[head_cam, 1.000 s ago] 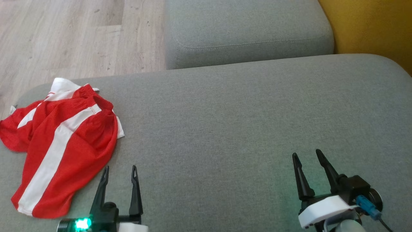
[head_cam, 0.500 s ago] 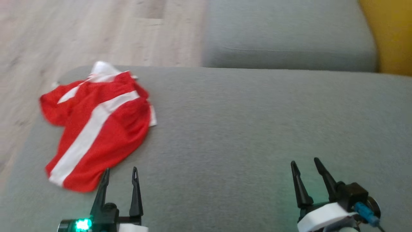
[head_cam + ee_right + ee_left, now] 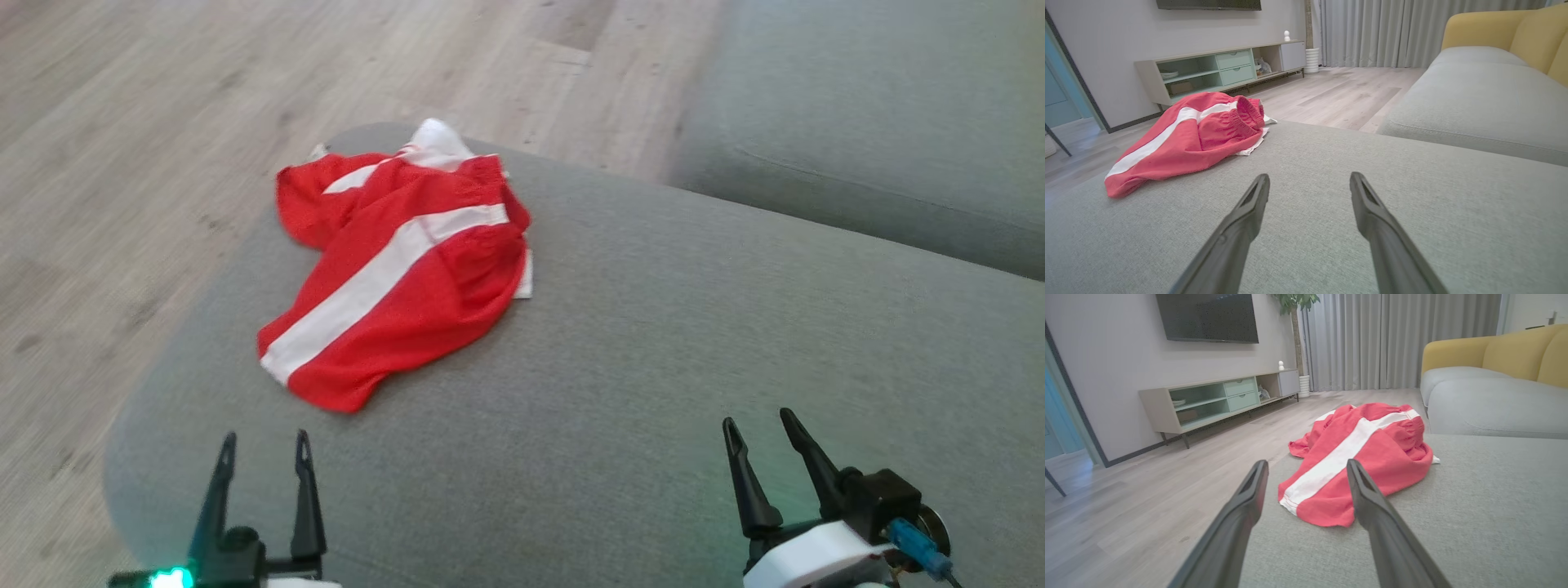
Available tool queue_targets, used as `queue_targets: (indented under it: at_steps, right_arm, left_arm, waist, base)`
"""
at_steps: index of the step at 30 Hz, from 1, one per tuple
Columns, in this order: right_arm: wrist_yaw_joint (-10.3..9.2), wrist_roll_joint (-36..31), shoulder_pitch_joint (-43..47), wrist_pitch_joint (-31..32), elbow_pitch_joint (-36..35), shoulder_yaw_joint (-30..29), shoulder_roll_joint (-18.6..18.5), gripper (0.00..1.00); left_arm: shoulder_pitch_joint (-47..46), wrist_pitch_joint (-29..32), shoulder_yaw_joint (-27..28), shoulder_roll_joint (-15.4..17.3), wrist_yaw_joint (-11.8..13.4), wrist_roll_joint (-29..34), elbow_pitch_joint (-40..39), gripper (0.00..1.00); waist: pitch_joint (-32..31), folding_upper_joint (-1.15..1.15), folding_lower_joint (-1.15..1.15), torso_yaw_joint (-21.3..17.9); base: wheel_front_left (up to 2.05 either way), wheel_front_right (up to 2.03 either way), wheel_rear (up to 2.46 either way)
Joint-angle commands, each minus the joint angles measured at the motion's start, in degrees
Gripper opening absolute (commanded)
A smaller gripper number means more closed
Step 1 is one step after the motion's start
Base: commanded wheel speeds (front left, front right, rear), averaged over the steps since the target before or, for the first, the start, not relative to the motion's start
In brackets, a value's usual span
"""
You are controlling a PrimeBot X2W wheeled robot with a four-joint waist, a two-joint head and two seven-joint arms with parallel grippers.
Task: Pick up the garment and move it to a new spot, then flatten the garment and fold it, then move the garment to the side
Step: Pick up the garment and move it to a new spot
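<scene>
The garment (image 3: pixel 400 269) is a pair of red shorts with a white side stripe, lying crumpled near the far left corner of a grey cushion (image 3: pixel 620 392). It also shows in the left wrist view as the garment (image 3: pixel 1359 457) just beyond my fingers, and in the right wrist view as the garment (image 3: pixel 1188 139) off to the left. My left gripper (image 3: pixel 263 445) hovers open over the cushion's near left edge, short of the shorts. At the lower right my right gripper (image 3: pixel 758 420) stands open with nothing between its fingers.
A second grey seat cushion (image 3: pixel 882 139) lies beyond a gap at the upper right, with a yellow backrest (image 3: pixel 1502 28) behind it. Wooden floor (image 3: pixel 163 122) runs along the left. A low TV cabinet (image 3: pixel 1220 396) stands against the far wall.
The head view has swung left and shifted, so the shorts now sit nearer the picture's middle. Both grippers stay open and low; the garment lies as it did.
</scene>
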Motion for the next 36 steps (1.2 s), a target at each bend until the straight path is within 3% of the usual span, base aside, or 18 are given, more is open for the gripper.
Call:
queue_targets:
  at_steps: [1,9,15,19,24,30,36]
  right_arm:
    - [-0.04,-0.2,-1.0,-0.8,-1.5,1.0,-0.5,1.0]
    - [-0.04,-6.2,-3.1,-0.8,-2.9,-1.1,-0.5,1.0]
    - [-0.04,-14.9,-7.2,-0.8,-5.0,-5.5,-0.8,1.0]
    - [-0.04,-17.6,-9.4,-0.8,-7.6,-7.3,-3.4,1.0]
    - [-0.04,-18.5,-11.7,-0.8,-11.6,-8.8,-7.3,1.0]
    - [-0.04,-18.1,-12.5,-0.8,-14.8,-9.6,-10.4,1.0]
    - [-0.04,-17.7,-12.3,-0.8,-15.8,-10.4,-11.1,1.0]
  left_arm:
    - [-2.2,-0.6,2.1,0.8,0.5,0.8,-3.0,1.0]
    - [-10.4,-0.6,2.6,4.7,-0.5,2.1,-15.3,1.0]
    - [-26.9,-0.6,0.9,9.3,-5.0,3.6,-17.1,1.0]
    - [-41.2,-0.3,-1.8,10.4,-10.1,3.2,-9.5,1.0]
    - [-57.8,6.3,-5.7,9.0,-15.9,0.5,4.4,1.0]
    - [-69.0,16.5,-11.5,8.0,-17.5,-4.5,22.2,1.0]
    - [-70.4,23.5,-19.2,7.4,-17.6,-13.7,32.7,1.0]
  waist:
    - [0.5,0.0,0.0,2.0]
    - [8.5,0.0,0.0,2.2]
    - [18.4,0.0,0.0,1.2]
    - [24.3,0.0,0.0,0.8]
    - [30.2,0.0,0.0,-0.5]
    - [33.8,0.0,0.0,-2.8]
    - [35.2,0.0,0.0,-4.4]
  base:
    - [0.0,0.0,0.0]
    - [0.0,0.0,0.0]
    - [0.0,0.0,0.0]
    - [0.0,0.0,0.0]
    - [0.0,0.0,0.0]
    - [0.0,0.0,0.0]
    - [0.0,0.0,0.0]
